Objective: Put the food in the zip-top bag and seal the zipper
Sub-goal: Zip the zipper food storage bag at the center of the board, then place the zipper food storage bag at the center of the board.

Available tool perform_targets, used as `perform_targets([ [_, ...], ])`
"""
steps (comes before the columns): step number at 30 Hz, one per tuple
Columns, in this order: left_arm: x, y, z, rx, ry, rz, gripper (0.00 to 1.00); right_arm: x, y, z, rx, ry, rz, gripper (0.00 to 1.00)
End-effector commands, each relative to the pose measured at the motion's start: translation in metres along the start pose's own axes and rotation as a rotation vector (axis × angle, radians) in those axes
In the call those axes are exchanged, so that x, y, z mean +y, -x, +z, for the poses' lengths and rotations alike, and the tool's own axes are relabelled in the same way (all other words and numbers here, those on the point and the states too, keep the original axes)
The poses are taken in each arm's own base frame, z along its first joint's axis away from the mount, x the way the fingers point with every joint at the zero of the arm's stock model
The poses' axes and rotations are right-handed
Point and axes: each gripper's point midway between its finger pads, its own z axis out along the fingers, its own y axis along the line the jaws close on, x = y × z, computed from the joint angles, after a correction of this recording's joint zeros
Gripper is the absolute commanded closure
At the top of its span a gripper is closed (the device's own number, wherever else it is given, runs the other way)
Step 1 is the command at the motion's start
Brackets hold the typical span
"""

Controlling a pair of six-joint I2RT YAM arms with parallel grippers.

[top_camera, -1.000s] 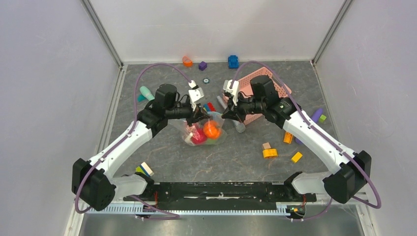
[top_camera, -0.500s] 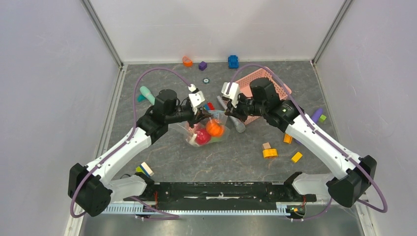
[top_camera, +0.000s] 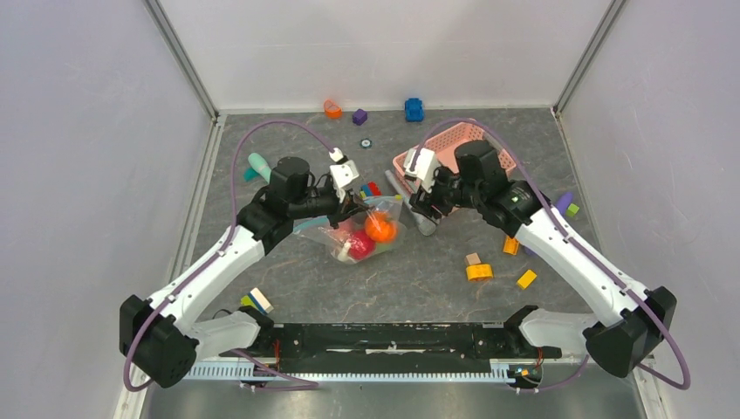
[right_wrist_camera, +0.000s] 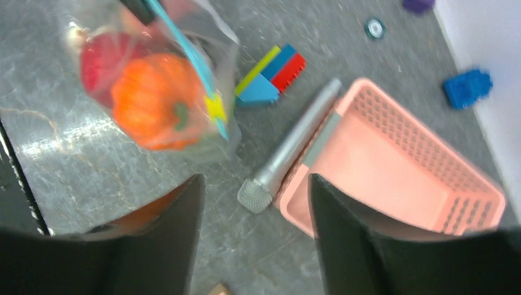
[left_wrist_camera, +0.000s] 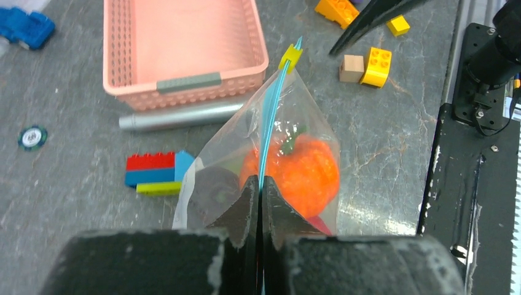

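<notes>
Withdrawn since half a second ago, the right gripper (top_camera: 421,208) now stands just beside the clear crinkly plastic zip-top bag (top_camera: 342,234) without touching it. The bag itself has barely shifted on the grey stone-patterned worktop (top_camera: 419,279).

Top external view: the left gripper (top_camera: 353,204) holds the bag's far edge at mid-worktop. The orange toy pumpkin (top_camera: 378,229) and red toy fruit (top_camera: 360,245) lie inside.

Left wrist view: the left gripper (left_wrist_camera: 258,187) is pinched fully closed on the thin teal zipper strip (left_wrist_camera: 272,117), which runs as one line to a yellow slider tab (left_wrist_camera: 290,56). The pumpkin (left_wrist_camera: 301,172) and a dark brown toy piece (left_wrist_camera: 212,187) bulge the film on either side. The film looks thin, soft and slippery, and the load light. The stiffer zipper strip is judged the soundest hold, since the walls would crumple.

Right wrist view: the right gripper (right_wrist_camera: 255,181) has its jaws wide apart and empty above a silver toy microphone (right_wrist_camera: 295,138), beside the pink plastic basket (right_wrist_camera: 393,160). The bag (right_wrist_camera: 206,34) sits upper left.

No brand, label or writing is legible in any view.
</notes>
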Motion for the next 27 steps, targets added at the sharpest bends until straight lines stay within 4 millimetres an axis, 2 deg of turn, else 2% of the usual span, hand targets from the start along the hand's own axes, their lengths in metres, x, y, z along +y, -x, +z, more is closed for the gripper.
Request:
perform_targets([
  [1,-0.006,0.021,-0.017,-0.052,0.006,-0.082,0.98,-0.029,0.012,-0.029,-0.061,-0.164,-0.011,0.10],
  [2,-0.009,0.026,-0.018,-0.076,0.000,-0.107,0.98,-0.034,0.024,-0.037,-0.120,-0.209,-0.003,0.02],
  [4,-0.013,0.034,-0.020,-0.121,0.005,-0.165,0.98,-0.042,0.043,-0.055,-0.222,-0.297,0.025,0.02],
  [6,-0.016,0.041,-0.024,-0.154,0.019,-0.231,0.98,-0.050,0.054,-0.076,-0.311,-0.391,0.057,0.02],
  [9,-0.020,0.053,-0.032,-0.195,0.034,-0.311,0.98,-0.061,0.055,-0.104,-0.422,-0.545,0.144,0.02],
  [13,-0.040,0.075,-0.040,-0.230,-0.027,-0.398,0.98,-0.075,0.030,-0.125,-0.416,-0.719,0.259,0.02],
  [17,-0.065,0.090,-0.040,-0.217,-0.120,-0.519,0.98,-0.079,0.005,-0.132,-0.377,-0.812,0.335,0.02],
  [21,-0.087,0.090,-0.034,-0.109,-0.194,-0.681,0.98,-0.077,-0.018,-0.130,-0.340,-0.852,0.364,0.02],
  [24,-0.109,0.092,-0.037,-0.082,-0.255,-0.715,0.98,-0.076,-0.031,-0.136,-0.328,-0.895,0.398,0.02],
  [27,-0.116,0.081,-0.037,-0.052,-0.249,-0.775,0.98,-0.076,-0.038,-0.143,-0.326,-0.934,0.426,0.02],
])
